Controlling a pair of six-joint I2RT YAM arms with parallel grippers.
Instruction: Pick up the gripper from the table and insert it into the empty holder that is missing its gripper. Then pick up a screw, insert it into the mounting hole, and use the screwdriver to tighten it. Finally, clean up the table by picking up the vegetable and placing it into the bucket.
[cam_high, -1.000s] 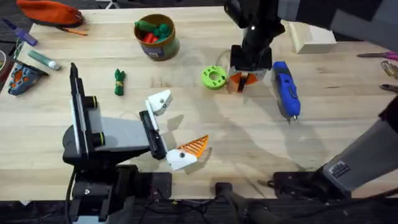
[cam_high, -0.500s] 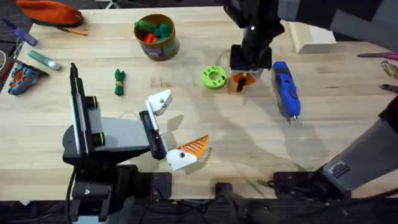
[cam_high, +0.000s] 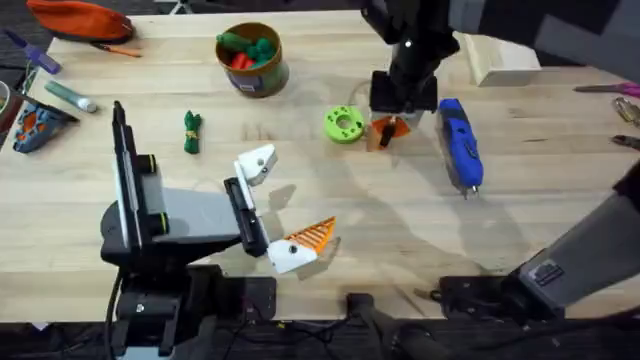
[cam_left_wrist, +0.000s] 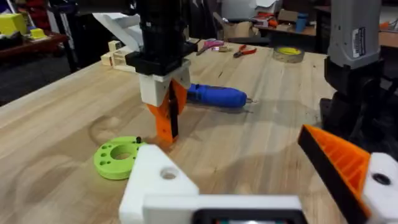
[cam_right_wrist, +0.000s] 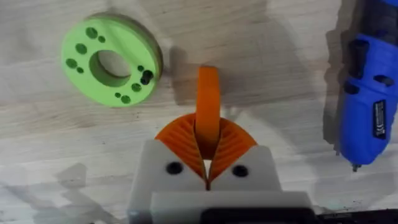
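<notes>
Right tool (cam_high: 388, 128) down on surface (cam_high: 400, 220), fingers pinched closed on orange finger piece (cam_right_wrist: 208, 112), piece upright between orange pads (cam_right_wrist: 231, 144). Green disc (cam_high: 343, 124) just beside it on one side, blue screwdriver (cam_high: 460, 142) lying flat near other side. Left tool (cam_high: 285, 210) parked low near front edge, spread wide open: one finger bare white mount (cam_high: 257, 163), other carrying orange ribbed finger (cam_high: 312, 236). Dark green vegetable (cam_high: 192, 131) on surface, well apart from bucket (cam_high: 253, 60), which holds red and green toy pieces (cam_high: 245, 50).
</notes>
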